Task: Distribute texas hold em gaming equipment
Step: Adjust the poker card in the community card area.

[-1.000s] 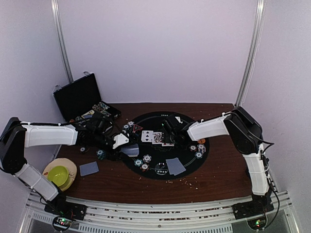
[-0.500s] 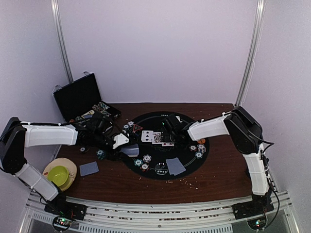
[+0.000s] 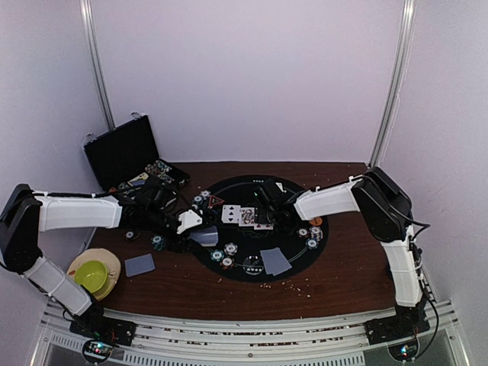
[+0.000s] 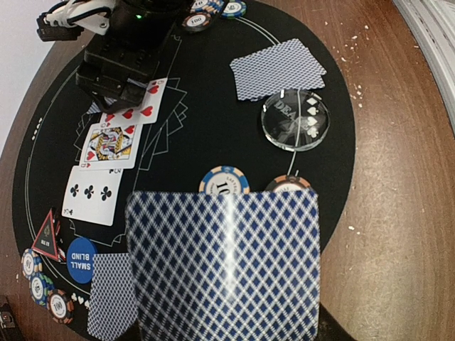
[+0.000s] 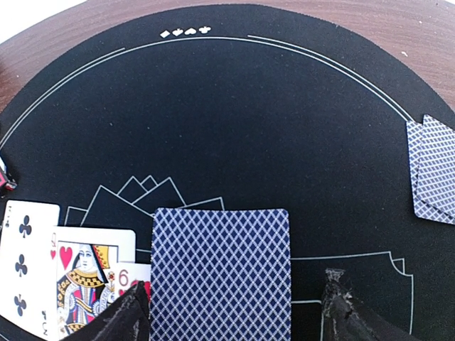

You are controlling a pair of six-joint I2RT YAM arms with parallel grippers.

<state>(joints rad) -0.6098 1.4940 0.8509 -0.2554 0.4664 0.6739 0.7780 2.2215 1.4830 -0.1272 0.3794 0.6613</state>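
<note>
A blue-diamond-backed playing card [image 4: 224, 263] fills the lower left wrist view. My left gripper [image 3: 191, 223] is shut on it at the mat's left edge, its fingers hidden behind the card. My right gripper [image 5: 231, 316] is open over the round black mat [image 3: 293, 252]. A face-down card [image 5: 220, 273] lies between its fingers [image 5: 341, 312], against the left one and apart from the right one. Beside it lie the face-up three of clubs [image 5: 25, 263], queen of hearts [image 5: 89, 273] and a six [image 5: 128, 273]. Striped chips [image 4: 224, 181] sit just past the held card.
A clear dealer button [image 4: 295, 119], a blue small-blind disc [image 4: 81, 259] and face-down pairs [image 4: 277, 67] [image 3: 275, 261] lie on the mat. One face-down card [image 3: 139, 264] lies on the wood. A black case [image 3: 122, 152] stands back left, a green bowl [image 3: 93, 273] front left.
The right gripper has edged slightly toward the far side over the face-up cards. The left arm and its card have held still.
</note>
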